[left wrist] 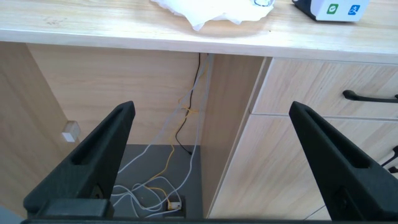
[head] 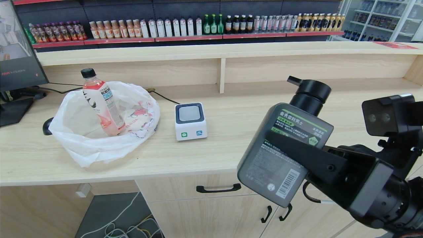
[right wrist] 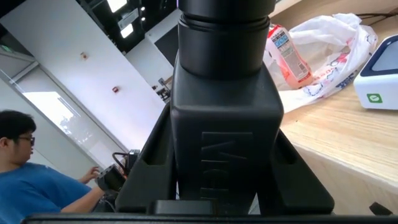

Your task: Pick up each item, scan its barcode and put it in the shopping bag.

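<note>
pump bottle (head: 261, 165) 1 | drink bottle (head: 103, 104) 1 | shopping bag (head: 76, 132) 1 | scanner (head: 190, 121) 1

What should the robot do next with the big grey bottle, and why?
Probably swing the grey bottle left, over the white scanner, turning its barcode down toward the scanner's top window. The right claw is shut on the bottle, held off the counter right of the scanner, and the barcode faces away from it. The pink drink already stands in the shopping bag.
</note>
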Controlling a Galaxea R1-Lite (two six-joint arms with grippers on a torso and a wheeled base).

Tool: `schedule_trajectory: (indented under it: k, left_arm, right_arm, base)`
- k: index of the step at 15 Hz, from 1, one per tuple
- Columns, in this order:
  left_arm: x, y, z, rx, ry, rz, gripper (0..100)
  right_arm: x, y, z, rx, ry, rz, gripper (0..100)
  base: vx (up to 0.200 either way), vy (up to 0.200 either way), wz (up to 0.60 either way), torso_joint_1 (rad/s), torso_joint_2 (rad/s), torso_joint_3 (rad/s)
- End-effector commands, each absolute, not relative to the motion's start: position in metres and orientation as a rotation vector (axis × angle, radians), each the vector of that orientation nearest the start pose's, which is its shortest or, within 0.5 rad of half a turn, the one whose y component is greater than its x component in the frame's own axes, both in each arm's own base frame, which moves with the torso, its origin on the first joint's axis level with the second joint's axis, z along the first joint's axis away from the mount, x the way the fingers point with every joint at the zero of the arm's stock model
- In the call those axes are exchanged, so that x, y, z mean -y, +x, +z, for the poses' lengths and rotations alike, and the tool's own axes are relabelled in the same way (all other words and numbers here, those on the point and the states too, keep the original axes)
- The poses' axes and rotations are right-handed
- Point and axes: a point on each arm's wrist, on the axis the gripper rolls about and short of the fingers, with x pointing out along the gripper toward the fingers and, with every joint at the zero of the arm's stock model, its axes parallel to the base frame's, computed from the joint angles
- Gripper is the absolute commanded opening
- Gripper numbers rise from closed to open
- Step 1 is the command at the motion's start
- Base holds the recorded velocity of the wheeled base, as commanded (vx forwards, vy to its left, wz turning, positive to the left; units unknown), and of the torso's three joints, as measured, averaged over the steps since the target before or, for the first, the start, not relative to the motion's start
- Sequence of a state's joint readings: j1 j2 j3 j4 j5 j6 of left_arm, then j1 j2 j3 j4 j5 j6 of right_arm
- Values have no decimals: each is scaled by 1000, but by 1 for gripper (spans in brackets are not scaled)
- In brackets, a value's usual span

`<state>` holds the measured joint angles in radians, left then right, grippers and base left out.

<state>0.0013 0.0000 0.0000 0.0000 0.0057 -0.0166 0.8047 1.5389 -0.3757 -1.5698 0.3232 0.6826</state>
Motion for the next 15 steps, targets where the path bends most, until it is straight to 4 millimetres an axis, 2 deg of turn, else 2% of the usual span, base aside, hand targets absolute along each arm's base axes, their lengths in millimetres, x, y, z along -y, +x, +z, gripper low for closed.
schedule_trajectory:
  k: [1,5,7,11,15]
  left_arm:
    - [0,-23,75,0,-17,8,100]
    - [0,-23,75,0,-17,8,100]
    - [0,-23,75,0,-17,8,100]
    - [0,-23,75,0,-17,8,100]
    - [0,-23,75,0,-17,8,100]
  right_arm:
    - [-167,151,207,17,688,1207,0]
    - [-169,155,197,52,578,1154,0]
    - [-171,160,204,125,549,1106,0]
    - [-170,170,199,217,433,828,0]
    - [-160,180,202,315,246,699,0]
  base:
    - [0,0,0,0,0,0]
    - [0,0,0,0,0,0]
    - [0,0,0,0,0,0]
    - [0,0,0,0,0,0]
    - [0,0,0,0,0,0]
